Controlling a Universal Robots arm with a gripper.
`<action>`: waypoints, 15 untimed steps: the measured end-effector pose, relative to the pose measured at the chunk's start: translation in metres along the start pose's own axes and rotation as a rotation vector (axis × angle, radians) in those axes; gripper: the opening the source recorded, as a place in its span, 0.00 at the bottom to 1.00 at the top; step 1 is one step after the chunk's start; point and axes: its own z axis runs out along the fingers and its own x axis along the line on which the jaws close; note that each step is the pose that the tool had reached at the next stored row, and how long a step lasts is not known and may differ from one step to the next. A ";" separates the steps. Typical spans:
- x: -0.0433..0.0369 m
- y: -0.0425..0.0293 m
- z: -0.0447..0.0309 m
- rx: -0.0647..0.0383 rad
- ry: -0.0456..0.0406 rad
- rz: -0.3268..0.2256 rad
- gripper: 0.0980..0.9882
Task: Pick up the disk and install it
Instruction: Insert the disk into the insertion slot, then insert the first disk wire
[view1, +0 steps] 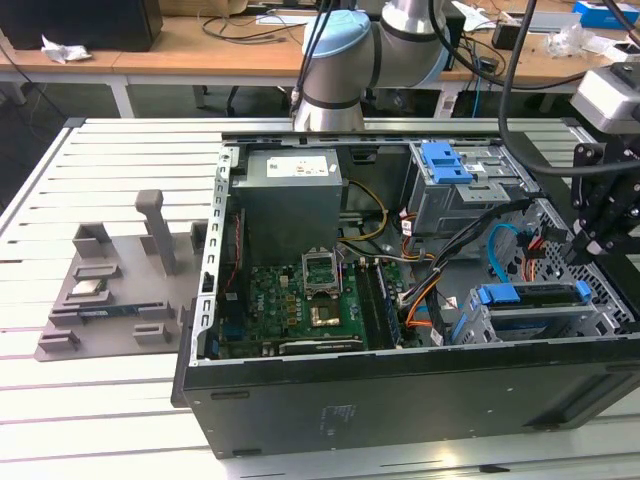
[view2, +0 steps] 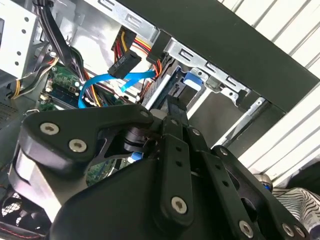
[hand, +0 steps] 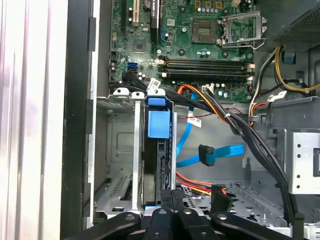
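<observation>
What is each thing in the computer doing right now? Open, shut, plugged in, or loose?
Case: lying on its side, side panel off.
Disk: standing on edge in the drive cage slot.
Gripper: right at the disk's end.
Blue data cable: plug end hanging free, not connected.
Processor socket: empty, its frame swung open beside it.
Blue bracket: lying on the upper drive bay.

The disk, edged in a blue frame, stands on its edge inside a grey metal slot in the computer case.
</observation>
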 end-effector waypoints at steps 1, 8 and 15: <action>0.0000 0.0000 -0.0001 0.000 0.0001 0.000 0.01; 0.0001 0.0000 0.0000 0.000 0.0001 0.000 0.01; 0.0002 0.0000 0.0000 0.000 0.0001 0.000 0.23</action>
